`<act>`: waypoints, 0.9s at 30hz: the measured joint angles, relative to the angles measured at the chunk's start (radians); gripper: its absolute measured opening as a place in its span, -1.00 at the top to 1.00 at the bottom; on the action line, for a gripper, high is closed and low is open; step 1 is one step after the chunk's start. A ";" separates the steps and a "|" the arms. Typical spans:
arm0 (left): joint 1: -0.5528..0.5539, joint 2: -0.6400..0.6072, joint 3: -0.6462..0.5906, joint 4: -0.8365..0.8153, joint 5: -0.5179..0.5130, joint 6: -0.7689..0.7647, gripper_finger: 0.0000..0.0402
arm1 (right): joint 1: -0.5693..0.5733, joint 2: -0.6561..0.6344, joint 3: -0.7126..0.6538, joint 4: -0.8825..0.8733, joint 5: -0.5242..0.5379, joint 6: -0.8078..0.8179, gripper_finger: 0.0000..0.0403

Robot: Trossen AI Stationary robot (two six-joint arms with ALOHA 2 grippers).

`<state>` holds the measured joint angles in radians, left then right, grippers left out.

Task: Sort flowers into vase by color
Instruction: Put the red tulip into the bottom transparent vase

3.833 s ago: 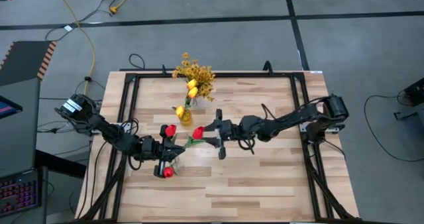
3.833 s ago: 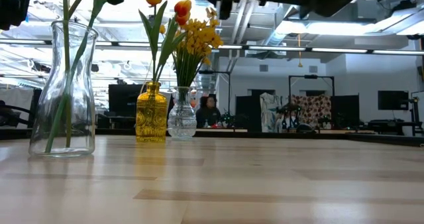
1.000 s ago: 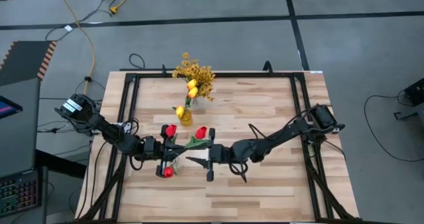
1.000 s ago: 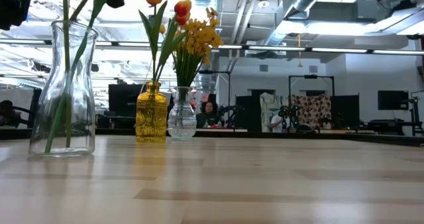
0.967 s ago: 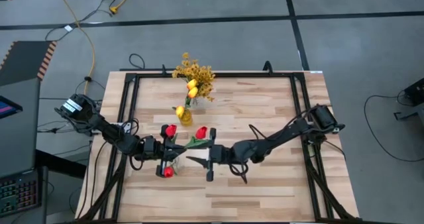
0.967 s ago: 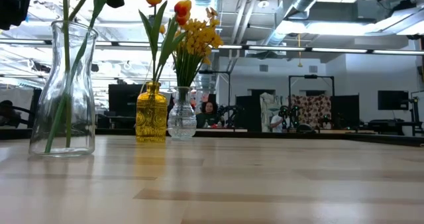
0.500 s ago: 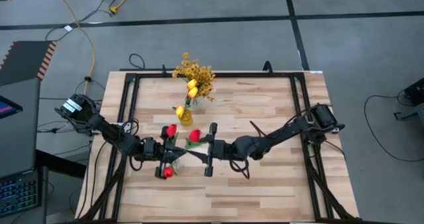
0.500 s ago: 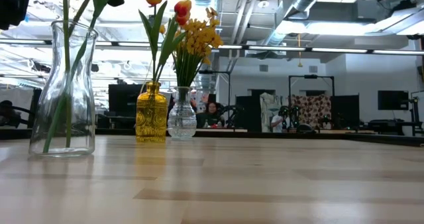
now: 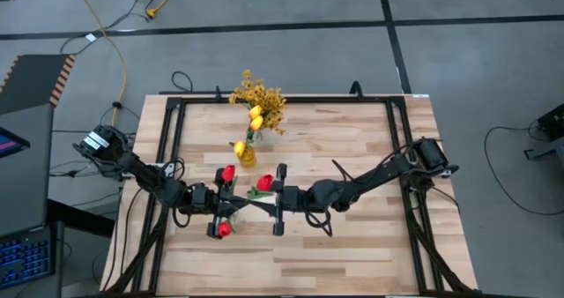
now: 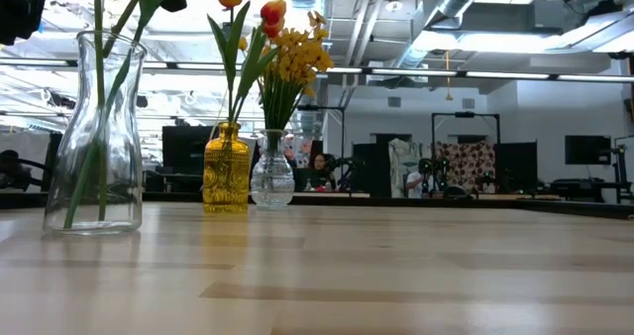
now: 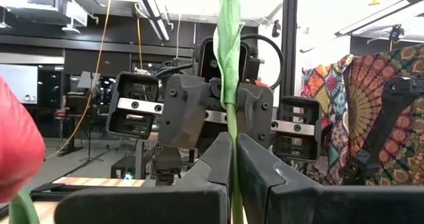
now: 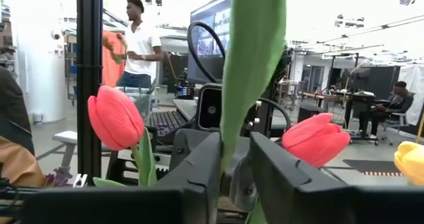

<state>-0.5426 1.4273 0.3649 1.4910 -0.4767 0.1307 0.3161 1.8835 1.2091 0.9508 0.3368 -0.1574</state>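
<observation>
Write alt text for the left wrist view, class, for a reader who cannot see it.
The left gripper, with two dark fingers shut on a thin green flower stem, faces the right arm's dark gripper close ahead. A blurred red tulip bloom fills one edge, and patterned colourful cloth hangs in the room behind.

The table (image 10: 396, 276) is pale wood with a smooth, slightly shiny finish. One vase (image 10: 96, 137) is clear glass; another vase (image 10: 227, 168) is yellow textured glass. The right gripper (image 12: 233, 177) fingers (image 12: 199, 177) look like matt dark plastic.
</observation>
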 joint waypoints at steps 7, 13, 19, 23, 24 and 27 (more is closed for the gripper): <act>0.000 0.000 0.000 -0.001 -0.003 0.000 0.98 | 0.000 0.000 0.000 -0.001 -0.013 0.000 0.80; 0.000 0.000 0.000 -0.003 0.000 -0.020 0.91 | -0.003 0.000 0.000 -0.001 -0.049 0.001 0.84; 0.000 0.000 0.000 -0.006 0.000 -0.034 0.73 | -0.005 0.000 0.000 -0.005 -0.049 0.011 0.81; 0.000 -0.009 0.000 -0.007 0.000 -0.034 0.56 | -0.005 0.000 0.000 -0.013 -0.049 0.011 0.83; 0.000 -0.014 0.000 -0.006 0.000 -0.034 0.52 | -0.005 0.000 0.000 -0.014 -0.049 0.011 0.83; -0.001 -0.035 0.000 -0.012 0.000 -0.034 0.40 | -0.005 0.000 0.000 -0.014 -0.049 0.011 0.83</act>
<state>-0.5435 1.3922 0.3649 1.4790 -0.4765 0.0967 0.3111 1.8839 1.2091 0.9370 0.2874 -0.1467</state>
